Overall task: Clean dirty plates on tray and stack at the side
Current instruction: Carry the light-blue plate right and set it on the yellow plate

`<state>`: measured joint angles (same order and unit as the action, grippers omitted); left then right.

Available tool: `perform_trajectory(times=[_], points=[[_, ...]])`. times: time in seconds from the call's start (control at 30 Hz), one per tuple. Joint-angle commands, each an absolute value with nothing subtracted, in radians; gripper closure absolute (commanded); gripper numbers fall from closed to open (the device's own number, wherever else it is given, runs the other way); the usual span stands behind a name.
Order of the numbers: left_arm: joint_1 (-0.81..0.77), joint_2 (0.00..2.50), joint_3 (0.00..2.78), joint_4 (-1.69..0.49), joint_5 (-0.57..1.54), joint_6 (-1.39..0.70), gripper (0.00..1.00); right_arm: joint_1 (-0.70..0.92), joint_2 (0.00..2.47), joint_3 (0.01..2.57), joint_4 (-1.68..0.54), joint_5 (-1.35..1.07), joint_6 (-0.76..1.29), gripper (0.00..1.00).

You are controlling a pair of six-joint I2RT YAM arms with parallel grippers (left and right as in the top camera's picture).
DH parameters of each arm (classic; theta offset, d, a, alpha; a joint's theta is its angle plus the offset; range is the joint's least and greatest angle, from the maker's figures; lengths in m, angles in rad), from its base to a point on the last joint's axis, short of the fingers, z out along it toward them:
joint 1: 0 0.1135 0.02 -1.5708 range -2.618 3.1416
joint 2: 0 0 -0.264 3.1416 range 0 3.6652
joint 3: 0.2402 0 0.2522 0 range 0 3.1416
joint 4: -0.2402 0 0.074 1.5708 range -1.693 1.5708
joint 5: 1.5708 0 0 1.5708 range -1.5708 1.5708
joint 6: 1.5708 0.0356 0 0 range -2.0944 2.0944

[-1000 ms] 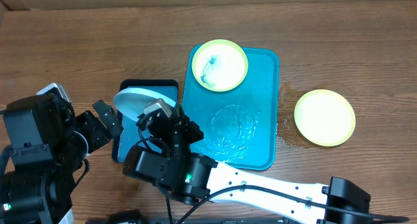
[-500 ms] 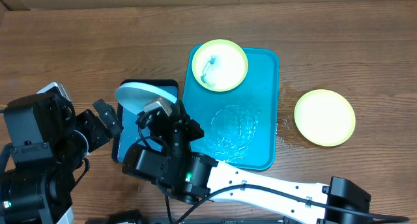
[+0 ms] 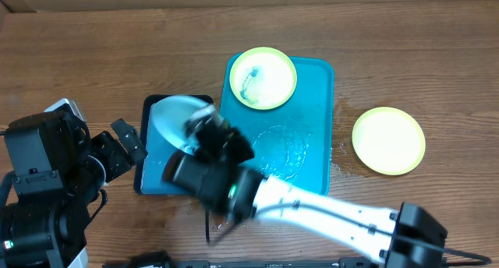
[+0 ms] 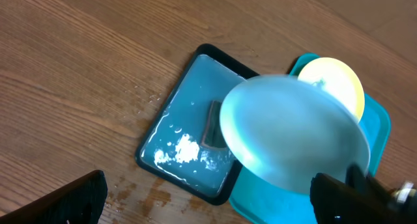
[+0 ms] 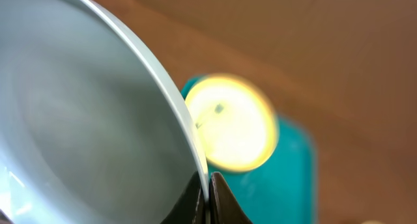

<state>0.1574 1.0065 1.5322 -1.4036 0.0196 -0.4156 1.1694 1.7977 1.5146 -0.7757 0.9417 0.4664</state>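
Presently we log the following.

- **Item one:** light blue plate (image 3: pixel 173 116), tilted, in the air above the black-rimmed blue tray (image 4: pixel 182 113). Its rim is clamped between the fingers of the right gripper (image 5: pixel 210 191).
- **Item two:** left gripper (image 3: pixel 129 141), beside that small tray, fingers apart, holding nothing.
- **Item three:** smeared yellow-green plate (image 3: pixel 263 78), flat at the far end of the turquoise tray (image 3: pixel 312 167), with a blue-green streak on its pale centre.
- **Item four:** second yellow-green plate (image 3: pixel 388 140), flat on the tabletop (image 3: pixel 93 50) to the right of the turquoise tray and apart from it. No smear is visible.
- **Item five:** small tray contents, namely a wet film with white glare on it and a dark oblong item (image 4: pixel 212 123) we cannot identify.

Step in hand, as we judge it: washing or rinsing the blue plate over the small tray.

Next move, in our estimate: carry it across the turquoise tray and set it centred on the plate at the side. The rim grip must be firm, since a wet plate may slip.
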Motion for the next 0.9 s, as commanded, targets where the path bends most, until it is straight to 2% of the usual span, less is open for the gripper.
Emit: perform_trajectory(times=[0.0,0.2,0.3,0.47,0.63,0.73,0.87], points=[[0.160,1.008,1.535,-1.403,0.023,-0.426,0.00,0.976,1.748,1.532,-0.761,0.459,0.680,0.96],[0.160,1.008,1.535,-1.403,0.023,-0.426,0.00,0.617,1.692,1.533,-0.791,-0.193,0.676,0.96],[0.160,1.008,1.535,-1.403,0.023,-0.426,0.00,0.424,1.656,1.533,-0.850,-0.311,0.641,0.96],[0.160,1.008,1.535,-1.403,0.023,-0.426,0.00,0.132,1.628,1.533,-1.026,-0.297,0.545,0.96],[0.160,1.008,1.535,-1.403,0.023,-0.426,0.00,-0.093,1.629,1.491,-1.214,-0.090,0.541,0.96],[0.160,1.008,1.535,-1.403,0.023,-0.426,0.00,-0.160,1.629,1.439,-1.248,-0.026,0.542,0.96],[0.160,1.008,1.535,-1.403,0.023,-0.426,0.00,-0.216,1.629,1.302,-1.180,0.041,0.558,0.96]])
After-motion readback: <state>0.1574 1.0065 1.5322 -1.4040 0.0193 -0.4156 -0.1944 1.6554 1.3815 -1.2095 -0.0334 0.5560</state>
